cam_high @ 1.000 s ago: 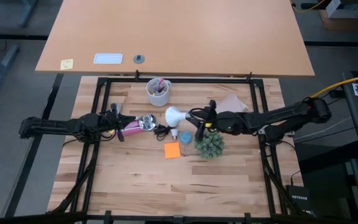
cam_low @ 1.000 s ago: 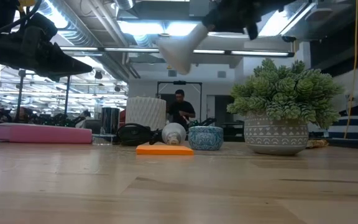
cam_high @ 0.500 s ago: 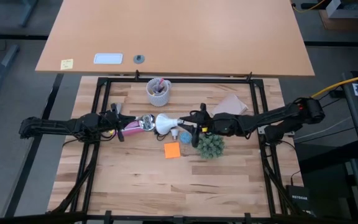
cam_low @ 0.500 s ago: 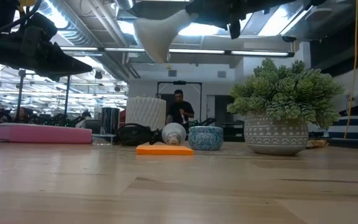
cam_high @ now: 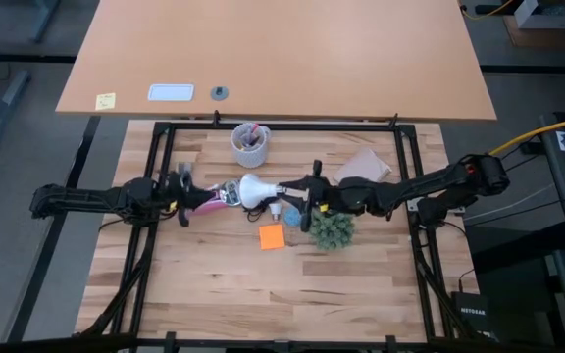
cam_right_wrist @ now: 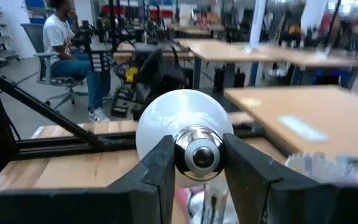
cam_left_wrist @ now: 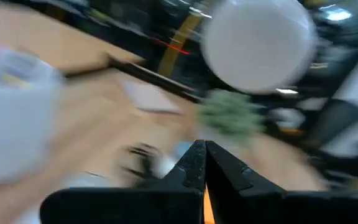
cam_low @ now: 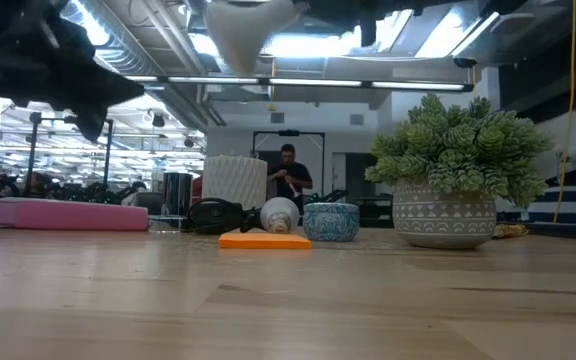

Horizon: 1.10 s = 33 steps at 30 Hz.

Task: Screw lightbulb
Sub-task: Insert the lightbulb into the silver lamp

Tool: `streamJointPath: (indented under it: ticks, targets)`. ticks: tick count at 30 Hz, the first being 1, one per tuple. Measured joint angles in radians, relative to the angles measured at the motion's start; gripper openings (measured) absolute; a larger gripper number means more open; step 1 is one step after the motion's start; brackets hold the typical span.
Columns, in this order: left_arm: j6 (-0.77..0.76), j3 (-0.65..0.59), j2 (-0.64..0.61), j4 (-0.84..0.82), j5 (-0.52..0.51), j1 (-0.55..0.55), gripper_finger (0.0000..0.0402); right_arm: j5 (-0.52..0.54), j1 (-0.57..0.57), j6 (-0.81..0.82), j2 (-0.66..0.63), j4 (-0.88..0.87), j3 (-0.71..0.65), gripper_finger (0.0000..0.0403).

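While we carry the large white frosted lightbulb [cam_high: 254,190] by its narrow metal base, clamped between the right gripper's [cam_high: 284,192] two dark fingers [cam_right_wrist: 153,168], its round dome points toward nine o'clock, straight at the shiny silver round socket [cam_high: 230,192]. We hold it off the table, we judge, so the bulb can line up with the socket before any turning. Our left gripper [cam_high: 186,187] sits at nine o'clock of the socket, its claw pinched fully together, near the pink flat block [cam_high: 207,200], apparently to steady that end. Below, at five o'clock of the bulb, lies the orange sticky note [cam_high: 272,236], and at four o'clock the green potted plant [cam_high: 330,230], both untouched.

Compared with a second ago, the bulb has travelled leftward from beside the plant until its dome nearly meets the socket. The left gripper has shifted a little as well.
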Motion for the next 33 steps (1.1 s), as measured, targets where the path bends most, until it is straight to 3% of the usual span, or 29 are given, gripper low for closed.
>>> streamJointPath:
  ticks: [3,8,16,23,33]
  targets:
    - [-0.078,0.0,0.0,0.034,0.113,-0.005,0.0,-0.026,0.0,-0.054,0.0,0.028,0.0,0.0117]
    - [-0.104,0.0,0.004,0.115,0.133,-0.036,0.0007,-0.058,0.0,-0.113,0.0,0.043,0.0,0.0117]
    - [-0.201,0.0,0.088,0.23,0.126,-0.081,0.0115,-0.064,-0.029,-0.201,0.0,0.086,0.0,0.0117]
    - [-0.225,0.0,0.24,0.404,0.023,-0.099,0.018,-0.132,-0.118,-0.194,0.0,0.125,0.0,0.0117]
    - [-0.348,0.016,0.536,0.711,-0.094,-0.1,0.0186,-0.241,-0.194,-0.2,0.103,0.352,0.008,0.0117]
